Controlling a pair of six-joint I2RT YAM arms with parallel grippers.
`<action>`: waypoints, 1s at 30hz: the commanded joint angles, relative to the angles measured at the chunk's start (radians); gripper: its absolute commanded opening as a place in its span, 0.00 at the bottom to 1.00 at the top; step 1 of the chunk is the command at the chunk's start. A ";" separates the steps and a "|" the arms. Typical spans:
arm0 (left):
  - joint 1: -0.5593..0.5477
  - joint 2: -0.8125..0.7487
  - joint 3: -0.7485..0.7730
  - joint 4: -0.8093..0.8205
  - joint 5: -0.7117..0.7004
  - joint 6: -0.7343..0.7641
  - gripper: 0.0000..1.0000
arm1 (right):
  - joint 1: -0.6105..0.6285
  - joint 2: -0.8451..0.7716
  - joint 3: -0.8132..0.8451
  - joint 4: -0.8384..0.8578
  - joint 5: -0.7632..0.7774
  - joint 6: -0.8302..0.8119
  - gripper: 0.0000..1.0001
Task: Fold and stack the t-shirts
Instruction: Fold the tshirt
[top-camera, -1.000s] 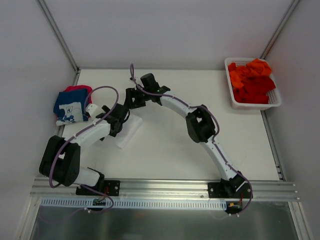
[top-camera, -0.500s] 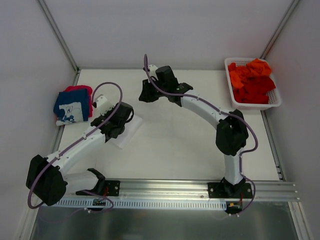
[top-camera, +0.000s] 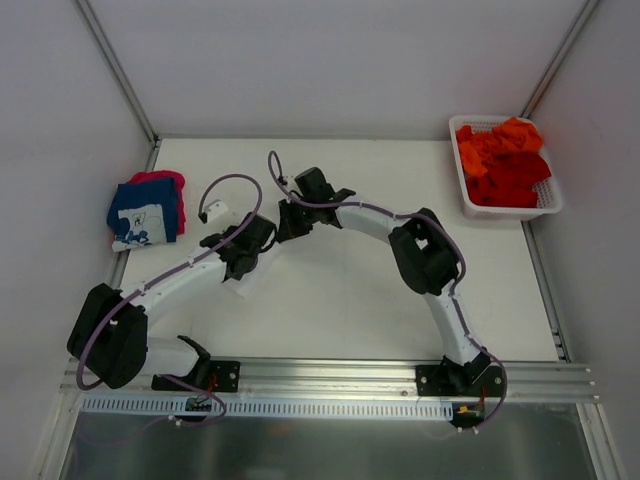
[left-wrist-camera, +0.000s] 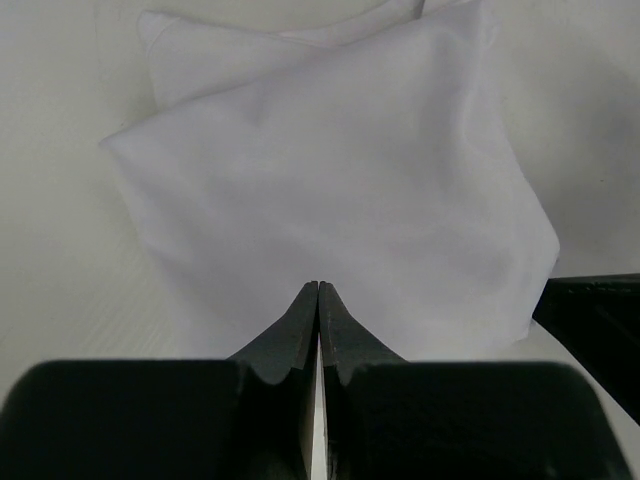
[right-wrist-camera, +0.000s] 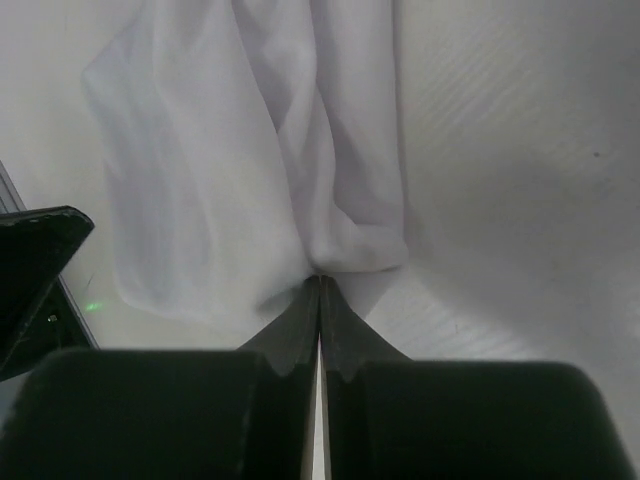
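A folded white t-shirt (left-wrist-camera: 340, 170) lies on the table, mostly hidden under both grippers in the top view (top-camera: 238, 288). My left gripper (left-wrist-camera: 318, 288) is shut, its tips set into the shirt's near edge (top-camera: 245, 268). My right gripper (right-wrist-camera: 320, 278) is shut on a bunched fold of the same shirt (right-wrist-camera: 200, 170), at its other side (top-camera: 286, 228). A navy t-shirt with white print (top-camera: 140, 215) lies on a pink-red one (top-camera: 165, 180) at the far left. Orange and red t-shirts (top-camera: 505, 160) fill the basket.
The white lattice basket (top-camera: 551, 205) stands at the back right corner. Metal frame posts and white walls close the table on the left, back and right. The other arm's black body shows at the edge of each wrist view (left-wrist-camera: 590, 320) (right-wrist-camera: 30, 270).
Both grippers went from open to shut. The right gripper swung to the right, then came down and toward the front onto the shirt; the left gripper shifted slightly right over it.
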 joint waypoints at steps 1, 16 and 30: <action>0.000 0.044 0.027 -0.001 -0.014 -0.018 0.00 | 0.021 0.023 0.118 0.035 -0.107 0.023 0.00; 0.077 0.124 -0.052 0.074 0.092 -0.052 0.00 | 0.044 -0.103 0.048 0.044 -0.084 -0.066 0.00; 0.095 0.062 -0.095 0.076 0.101 -0.078 0.00 | 0.061 -0.082 0.137 0.005 -0.150 -0.092 0.00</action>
